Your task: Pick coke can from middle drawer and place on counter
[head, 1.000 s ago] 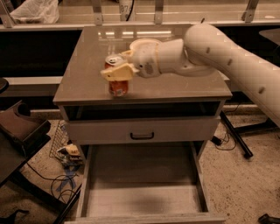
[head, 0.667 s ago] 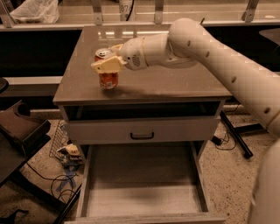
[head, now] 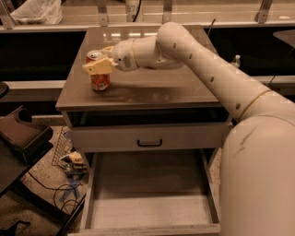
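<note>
1. A small red coke can with a silver top stands upright on the grey-brown tabletop. It is in the left part of the slab, a little back from the front edge.
2. The tool is at the can's upper half. One pale yellow finger lies across the near side of the can, and the other shows just behind the can's top. The tool looks closed on the can. The can's base appears to touch the tabletop, though the view is too soft to be certain.
3. The robot's white arm reaches in from the lower right. It runs leftward over the tabletop to the tool, and its thick near segment fills the right edge of the view.
4. Below the tabletop is a closed drawer front with a black bar handle.
5. Under that, the middle drawer is pulled well out toward the viewer. It is wide and shallow, with a pale flat floor and thin low side walls.
6. To the left of the cabinet, cables and small clutter lie on the floor beside a dark piece of furniture.
7. At the top left, behind the cabinet, a white plastic bag sits on a ledge.
</note>
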You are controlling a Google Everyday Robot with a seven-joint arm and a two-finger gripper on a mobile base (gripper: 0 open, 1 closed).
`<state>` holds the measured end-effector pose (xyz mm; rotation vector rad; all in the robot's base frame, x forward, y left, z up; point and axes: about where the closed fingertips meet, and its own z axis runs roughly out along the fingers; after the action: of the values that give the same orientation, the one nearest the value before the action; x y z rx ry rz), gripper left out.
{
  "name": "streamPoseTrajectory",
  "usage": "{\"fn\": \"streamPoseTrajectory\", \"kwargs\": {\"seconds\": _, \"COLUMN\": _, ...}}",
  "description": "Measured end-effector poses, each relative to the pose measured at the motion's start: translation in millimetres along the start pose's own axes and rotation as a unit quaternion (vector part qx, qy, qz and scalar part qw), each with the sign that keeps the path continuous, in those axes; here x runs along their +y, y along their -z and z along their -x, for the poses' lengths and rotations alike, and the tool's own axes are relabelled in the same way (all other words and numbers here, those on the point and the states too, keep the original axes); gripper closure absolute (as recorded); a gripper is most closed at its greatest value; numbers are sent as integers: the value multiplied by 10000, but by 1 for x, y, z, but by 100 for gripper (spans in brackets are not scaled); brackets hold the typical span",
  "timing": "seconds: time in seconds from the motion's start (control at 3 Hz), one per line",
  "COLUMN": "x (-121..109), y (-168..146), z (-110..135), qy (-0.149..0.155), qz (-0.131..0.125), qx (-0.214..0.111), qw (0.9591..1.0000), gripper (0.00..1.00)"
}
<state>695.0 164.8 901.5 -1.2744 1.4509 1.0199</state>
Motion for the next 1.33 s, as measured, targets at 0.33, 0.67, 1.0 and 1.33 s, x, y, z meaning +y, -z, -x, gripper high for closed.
{"fn": "streamPoseTrajectory", "kwargs": {"seconds": 0.33, "x": -5, "y": -11, "z": -8, "qy": 78, "qz": 20, "qx": -31, "qw": 10000, "gripper": 100}}
{"fn": "streamPoseTrajectory", "kwargs": {"seconds": 0.67, "x": -3, "y": -14, "z": -8, "qy": 78, "qz": 48, "qx": -31, "qw": 10000, "gripper": 82}}
{"fn": "streamPoseTrajectory", "kwargs": {"seconds": 1.0, "x": -2, "y": -17, "z": -8, "qy": 77, "qz": 75, "qx": -32, "qw": 9999, "gripper": 59}}
{"fn": "streamPoseTrajectory", "kwargs": {"seconds": 1.33, "x": 0, "y": -20, "z": -8, "qy": 76, "qz": 99, "qx": -33, "qw": 9999, "gripper": 36}}
